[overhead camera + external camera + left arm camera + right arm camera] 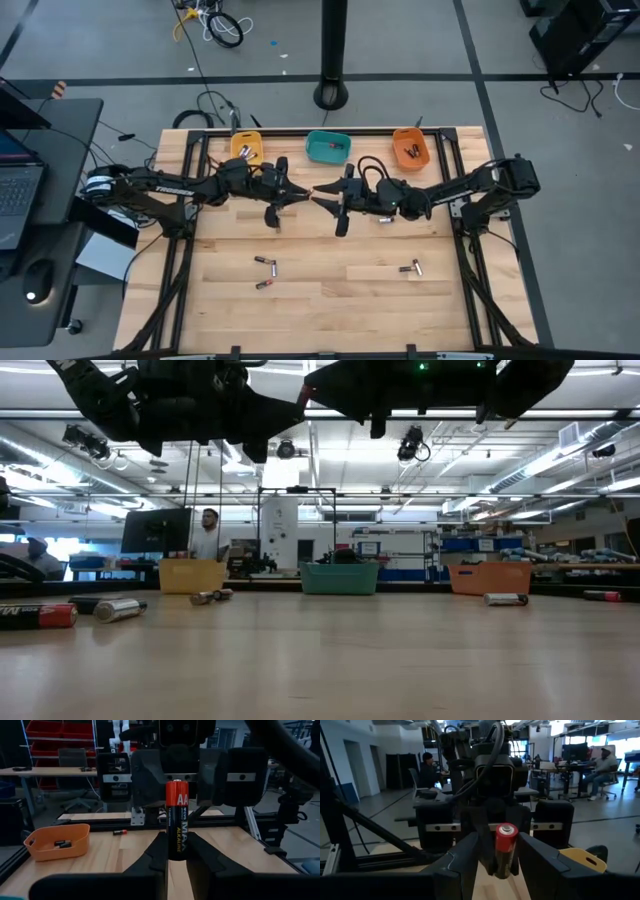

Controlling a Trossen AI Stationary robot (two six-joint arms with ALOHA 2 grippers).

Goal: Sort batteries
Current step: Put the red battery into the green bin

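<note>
Two dark arms meet above the middle of the table (330, 290), hands tip to tip. The left hand (305, 193) is closed on a black-and-red AA battery (176, 822), held upright between its fingers (155, 852) with the red end up. The right hand (322, 203) faces it; its fingers (540, 852) stand apart on either side of the same battery, and whether they touch it cannot be told.

Three bins stand in a row along the table's far edge: a yellow bin (247, 148) toward the left corner, a teal bin (328, 147) in the middle and an orange bin (410, 148) toward the right corner, the orange one holding several dark cells. Loose batteries (265, 262) lie on the near half of the table, three left of centre and two (416, 267) right of centre. A person (208, 532) shows in the room beyond.
</note>
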